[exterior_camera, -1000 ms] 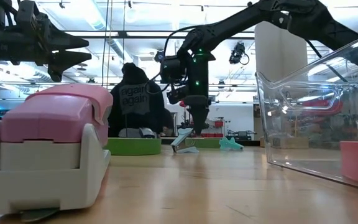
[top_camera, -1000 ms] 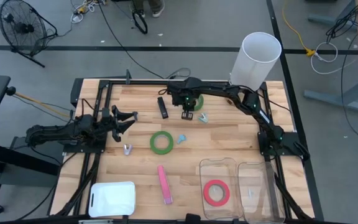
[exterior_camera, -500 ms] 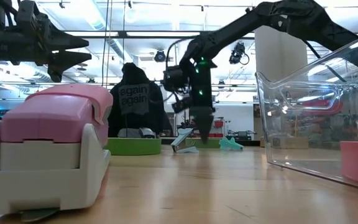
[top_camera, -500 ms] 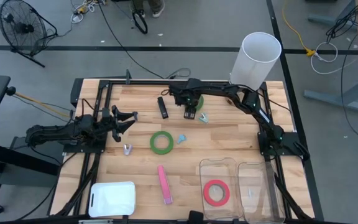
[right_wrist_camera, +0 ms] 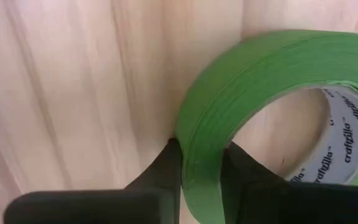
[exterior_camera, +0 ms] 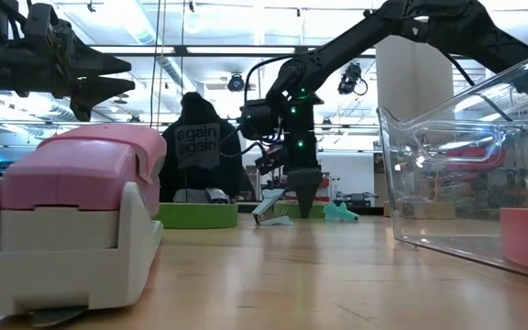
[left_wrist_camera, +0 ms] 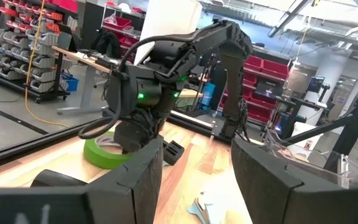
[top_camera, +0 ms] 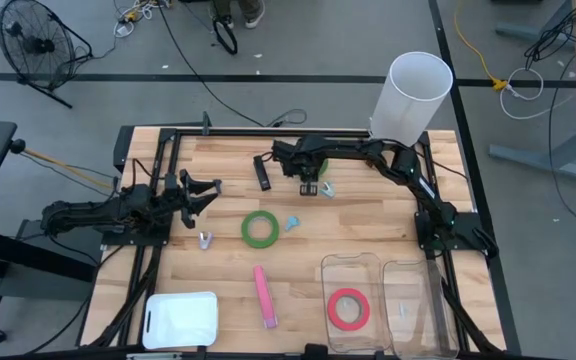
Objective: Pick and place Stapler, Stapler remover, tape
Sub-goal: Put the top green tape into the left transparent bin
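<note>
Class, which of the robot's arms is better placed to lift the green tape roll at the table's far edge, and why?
The right. Its hand already straddles the wall of the green ring-shaped tape roll, one finger either side. The left hand hangs open near the table's left edge, far from that roll.

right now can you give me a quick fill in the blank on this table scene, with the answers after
1. The right tool has its fingers astride the wall of a ____ tape roll.
2. The red-pink tape roll lies inside a clear ____.
3. The left tool hangs over the table's left side with its fingers ____.
4. The pink stapler lies ____ the clear bins.

Answers: green; bin; open; outside
</note>
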Controlling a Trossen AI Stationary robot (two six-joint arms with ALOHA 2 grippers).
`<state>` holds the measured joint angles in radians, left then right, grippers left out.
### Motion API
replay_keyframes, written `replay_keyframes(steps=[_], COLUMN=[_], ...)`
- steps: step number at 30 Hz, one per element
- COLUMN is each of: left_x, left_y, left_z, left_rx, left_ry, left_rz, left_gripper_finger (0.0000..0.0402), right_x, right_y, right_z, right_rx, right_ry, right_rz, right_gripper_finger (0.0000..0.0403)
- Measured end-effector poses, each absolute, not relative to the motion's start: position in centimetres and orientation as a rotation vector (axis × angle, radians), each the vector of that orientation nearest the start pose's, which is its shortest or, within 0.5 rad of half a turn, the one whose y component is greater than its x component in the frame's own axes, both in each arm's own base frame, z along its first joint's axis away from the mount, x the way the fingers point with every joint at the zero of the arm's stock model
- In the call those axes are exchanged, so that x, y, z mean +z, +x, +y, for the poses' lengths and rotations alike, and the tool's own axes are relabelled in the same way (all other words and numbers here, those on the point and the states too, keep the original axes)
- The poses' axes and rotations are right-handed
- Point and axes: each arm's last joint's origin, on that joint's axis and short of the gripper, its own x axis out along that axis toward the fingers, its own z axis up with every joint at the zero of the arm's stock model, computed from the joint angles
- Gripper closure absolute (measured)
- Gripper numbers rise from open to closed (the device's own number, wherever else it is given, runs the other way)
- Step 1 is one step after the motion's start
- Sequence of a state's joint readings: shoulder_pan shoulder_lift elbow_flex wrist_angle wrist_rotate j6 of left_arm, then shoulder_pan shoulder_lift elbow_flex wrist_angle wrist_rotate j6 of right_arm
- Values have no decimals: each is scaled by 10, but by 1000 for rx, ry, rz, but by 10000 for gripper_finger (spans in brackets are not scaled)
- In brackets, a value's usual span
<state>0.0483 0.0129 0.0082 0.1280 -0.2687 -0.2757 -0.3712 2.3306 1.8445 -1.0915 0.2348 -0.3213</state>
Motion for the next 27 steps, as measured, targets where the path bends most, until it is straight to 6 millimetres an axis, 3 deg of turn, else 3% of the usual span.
replay_keyframes(steps=[6,15,21,27], left_x=[178,178,178,178], left_y=[96,96,96,96], left_z=[12,12,12,12], left_rx=[298,298,298,295], left_ry=[-287,-288,-288,-315], left_rz=[-166,-167,-168,-172], left_gripper_finger=[207,207,207,207], right_x=[151,233,282,330], right_y=[412,415,406,384], right_z=[-166,-150,-111,-54], right_rx=[-210,-225,-191,-171], right_ry=[-81,-29,-37,-43], right_rz=[1654,1510,1459,1393], right_gripper_finger=[347,347,347,347])
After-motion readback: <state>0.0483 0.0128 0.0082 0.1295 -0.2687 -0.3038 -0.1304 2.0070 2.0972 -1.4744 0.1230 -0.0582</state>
